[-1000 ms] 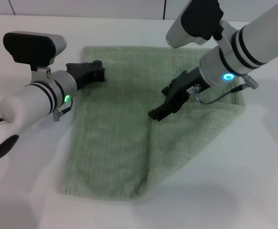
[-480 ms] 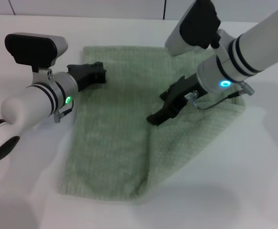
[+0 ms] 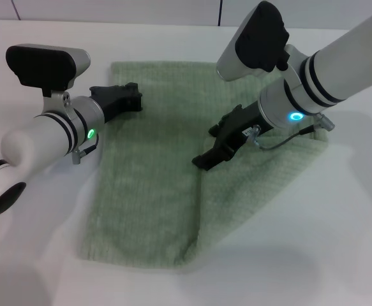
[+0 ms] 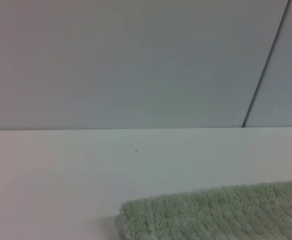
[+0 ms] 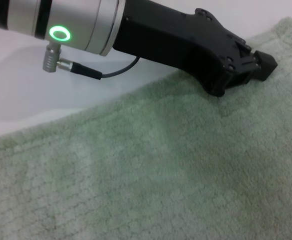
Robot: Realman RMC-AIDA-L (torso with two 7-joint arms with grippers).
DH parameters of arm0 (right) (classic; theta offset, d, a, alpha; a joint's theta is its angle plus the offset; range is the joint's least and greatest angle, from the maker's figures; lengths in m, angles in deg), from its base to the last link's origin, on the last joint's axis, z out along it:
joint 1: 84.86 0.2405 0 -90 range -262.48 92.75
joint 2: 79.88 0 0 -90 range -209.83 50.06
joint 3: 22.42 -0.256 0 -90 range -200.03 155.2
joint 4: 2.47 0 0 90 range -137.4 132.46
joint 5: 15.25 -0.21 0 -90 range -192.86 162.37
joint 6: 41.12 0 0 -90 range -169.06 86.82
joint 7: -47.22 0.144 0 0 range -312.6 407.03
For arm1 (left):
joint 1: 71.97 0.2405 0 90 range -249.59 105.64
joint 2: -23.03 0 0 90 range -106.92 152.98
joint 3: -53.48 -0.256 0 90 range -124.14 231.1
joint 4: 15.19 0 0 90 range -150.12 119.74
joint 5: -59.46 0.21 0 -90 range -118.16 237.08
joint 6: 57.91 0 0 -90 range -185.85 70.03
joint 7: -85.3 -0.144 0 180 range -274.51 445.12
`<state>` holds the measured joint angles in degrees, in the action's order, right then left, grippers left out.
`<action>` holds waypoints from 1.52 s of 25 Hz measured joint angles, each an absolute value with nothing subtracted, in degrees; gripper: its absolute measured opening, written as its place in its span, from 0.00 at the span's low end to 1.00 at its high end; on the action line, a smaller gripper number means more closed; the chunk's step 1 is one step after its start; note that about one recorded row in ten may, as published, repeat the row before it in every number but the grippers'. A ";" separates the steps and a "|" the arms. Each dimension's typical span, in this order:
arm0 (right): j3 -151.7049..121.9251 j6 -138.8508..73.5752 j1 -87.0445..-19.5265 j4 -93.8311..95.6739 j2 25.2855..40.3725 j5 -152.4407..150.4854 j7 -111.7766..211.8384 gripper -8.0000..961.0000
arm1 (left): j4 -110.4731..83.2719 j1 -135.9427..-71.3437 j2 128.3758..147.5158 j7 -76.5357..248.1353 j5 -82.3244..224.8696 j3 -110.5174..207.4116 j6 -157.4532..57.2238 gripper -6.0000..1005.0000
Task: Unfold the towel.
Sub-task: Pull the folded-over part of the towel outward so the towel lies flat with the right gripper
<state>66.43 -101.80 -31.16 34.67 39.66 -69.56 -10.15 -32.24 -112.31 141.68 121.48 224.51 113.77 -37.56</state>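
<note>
The pale green towel point(image 3: 146, 185) lies on the white table, with its right part folded over as a flap point(image 3: 262, 178). The flap's edge runs down the middle. My left gripper point(image 3: 133, 97) rests shut on the towel near its far left corner; it also shows in the right wrist view point(image 5: 260, 62), tips down on the cloth point(image 5: 135, 175). My right gripper point(image 3: 203, 159) is low over the towel's middle, at the upper end of the flap's edge. The left wrist view shows only a towel corner point(image 4: 216, 215).
The white table point(image 3: 39, 255) surrounds the towel on all sides. A wall with a dark seam point(image 4: 266, 65) stands behind the table's far edge.
My right gripper has moved a little left and lower along the towel toward the flap's edge. The left arm and the towel have hardly moved.
</note>
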 joint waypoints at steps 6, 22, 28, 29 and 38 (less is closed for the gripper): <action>66.79 -101.52 -30.89 34.39 39.64 -69.57 -9.67 0.82 | -32.24 -112.23 141.68 121.51 224.51 113.93 -37.47 0.00; 66.54 -101.85 -29.82 33.12 39.44 -69.36 -9.41 0.30 | -32.24 -112.16 141.59 122.22 224.70 114.13 -37.42 0.00; 66.83 -102.06 -29.94 33.81 39.37 -69.06 -8.82 0.10 | -32.24 -112.06 141.59 122.22 224.70 114.12 -37.42 0.00; 66.83 -102.18 -30.08 34.12 39.37 -69.05 -8.69 0.07 | -32.24 -112.02 141.58 122.22 224.69 114.07 -37.43 0.00; 66.41 -108.85 -36.81 49.48 39.20 -66.67 -6.72 0.03 | -32.72 -111.40 141.50 122.22 224.59 113.85 -37.28 0.00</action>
